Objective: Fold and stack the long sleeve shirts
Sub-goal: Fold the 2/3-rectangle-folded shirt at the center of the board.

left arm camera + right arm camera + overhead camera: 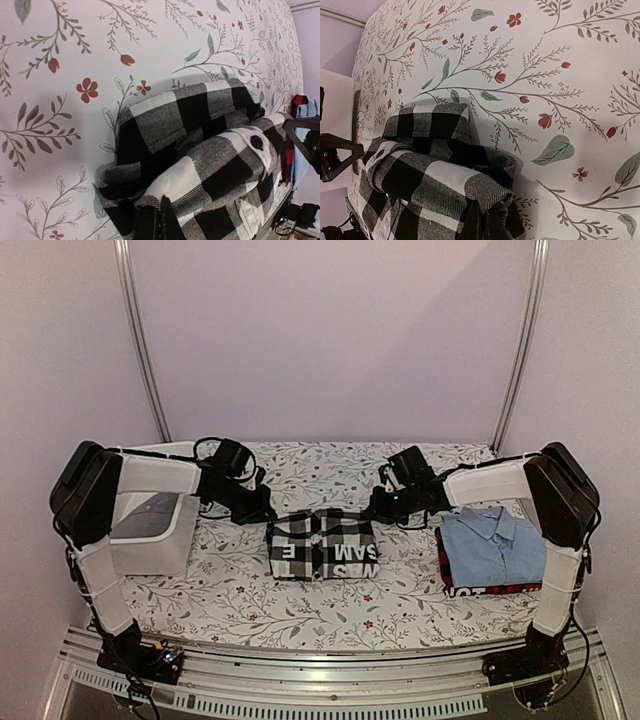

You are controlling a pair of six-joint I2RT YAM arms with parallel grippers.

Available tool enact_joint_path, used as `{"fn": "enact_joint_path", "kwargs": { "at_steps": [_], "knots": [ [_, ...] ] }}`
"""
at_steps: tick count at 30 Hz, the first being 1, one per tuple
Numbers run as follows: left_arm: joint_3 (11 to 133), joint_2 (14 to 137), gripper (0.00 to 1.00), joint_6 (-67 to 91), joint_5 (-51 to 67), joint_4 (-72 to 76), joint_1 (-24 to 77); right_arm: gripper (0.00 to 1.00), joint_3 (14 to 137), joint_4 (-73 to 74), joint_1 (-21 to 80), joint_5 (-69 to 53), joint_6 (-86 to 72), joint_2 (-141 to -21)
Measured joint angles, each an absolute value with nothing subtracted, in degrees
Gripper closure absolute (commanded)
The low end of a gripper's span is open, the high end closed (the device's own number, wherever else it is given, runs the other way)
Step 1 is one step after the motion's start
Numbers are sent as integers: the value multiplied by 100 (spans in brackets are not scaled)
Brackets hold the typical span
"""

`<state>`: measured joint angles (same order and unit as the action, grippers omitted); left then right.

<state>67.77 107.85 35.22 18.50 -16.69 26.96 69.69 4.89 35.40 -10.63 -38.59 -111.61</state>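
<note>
The black-and-white checked shirt lies folded in the middle of the table, white lettering along its near edge. My left gripper is shut on its far left corner; in the left wrist view the jaws pinch the checked cloth. My right gripper is shut on its far right corner, and in the right wrist view the fingers clamp the cloth. A light blue collared shirt lies folded on a red-and-black shirt at the right.
A white plastic tub stands at the left under the left arm. The table carries a floral cloth. Metal frame posts rise at the back corners.
</note>
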Motion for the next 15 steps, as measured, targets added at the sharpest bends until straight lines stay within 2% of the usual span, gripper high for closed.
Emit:
{"fn": "enact_joint_path", "kwargs": {
  "at_steps": [4,8,10,12,15],
  "knots": [
    [6587,10573,100,3559,1769,-1599,2696,98,7030,484,3529,-1129,-3824,-11172],
    [6351,10221,100,3610,1570,-1549,2696,81,7220,515,3529,-1162,-3763,-11172],
    [6283,10147,100,3632,1417,-1551,2665,65,7347,552,3514,-1118,-3730,-11172],
    [6250,10149,100,3649,1295,-1553,2626,59,7435,580,3507,-1070,-3699,-11172],
    [6189,10154,100,3673,1133,-1557,2578,56,7520,692,3575,-904,-3579,-11170]
  ]
}}
